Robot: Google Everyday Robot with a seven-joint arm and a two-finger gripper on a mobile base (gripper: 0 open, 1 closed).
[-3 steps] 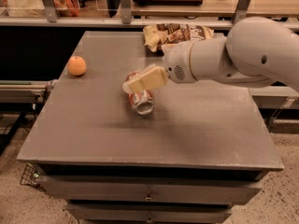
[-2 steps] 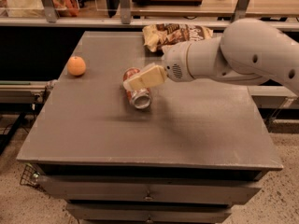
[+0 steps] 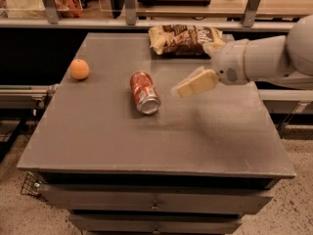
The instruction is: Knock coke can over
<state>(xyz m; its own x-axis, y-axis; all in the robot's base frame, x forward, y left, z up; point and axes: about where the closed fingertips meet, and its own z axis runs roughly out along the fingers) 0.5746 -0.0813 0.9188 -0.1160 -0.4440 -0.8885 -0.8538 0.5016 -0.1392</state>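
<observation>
The coke can (image 3: 143,92) is red-orange with a silver top. It lies on its side near the middle of the grey table (image 3: 98,136), with its top facing the front. My gripper (image 3: 194,83) is to the right of the can, above the table, and clear of it. The gripper holds nothing that I can see. The white arm reaches in from the right edge.
A round orange fruit (image 3: 79,69) sits at the table's left side. A bag of snacks (image 3: 183,39) lies at the back edge. Drawers run below the table front. A shelf with metal posts stands behind the table.
My gripper has drawn back to the right, away from the can. The can lies in much the same place on its side and now shows in full.
</observation>
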